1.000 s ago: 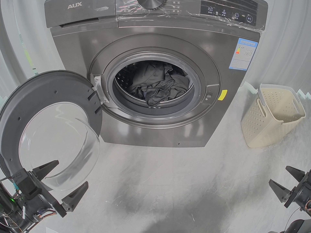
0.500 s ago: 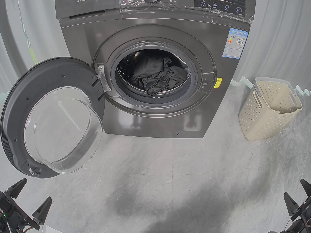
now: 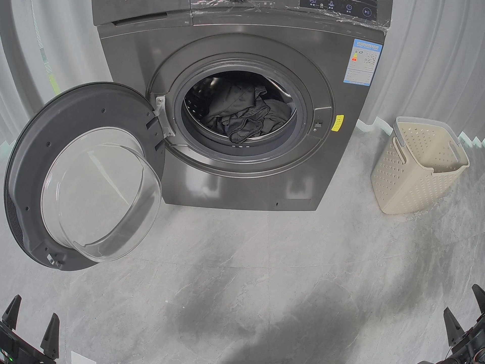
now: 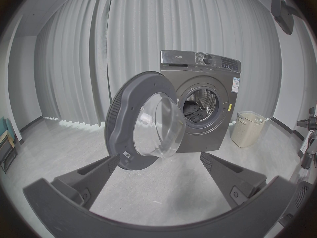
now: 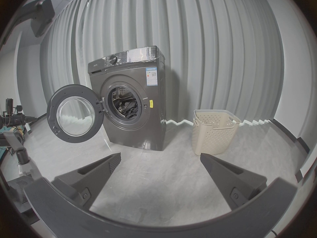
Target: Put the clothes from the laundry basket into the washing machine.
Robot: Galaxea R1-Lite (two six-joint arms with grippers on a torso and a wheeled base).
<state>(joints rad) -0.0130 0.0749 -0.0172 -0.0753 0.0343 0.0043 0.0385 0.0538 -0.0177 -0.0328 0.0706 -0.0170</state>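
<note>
Dark clothes (image 3: 241,115) lie inside the open washer (image 3: 227,188), basket (image 3: 404,183) to its right; nearer, the left gripper (image 3: 33,312) and right gripper (image 3: 462,302) are released, empty.

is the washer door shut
No, the door is swung wide open at the left of the washing machine, with dark clothes showing inside it.

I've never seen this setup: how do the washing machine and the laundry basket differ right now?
The washing machine is dark grey and smooth; the laundry basket is cream and perforated. The machine holds dark clothes; the basket looks empty. The machine is far larger than the basket. Both stand open on the floor.
</note>
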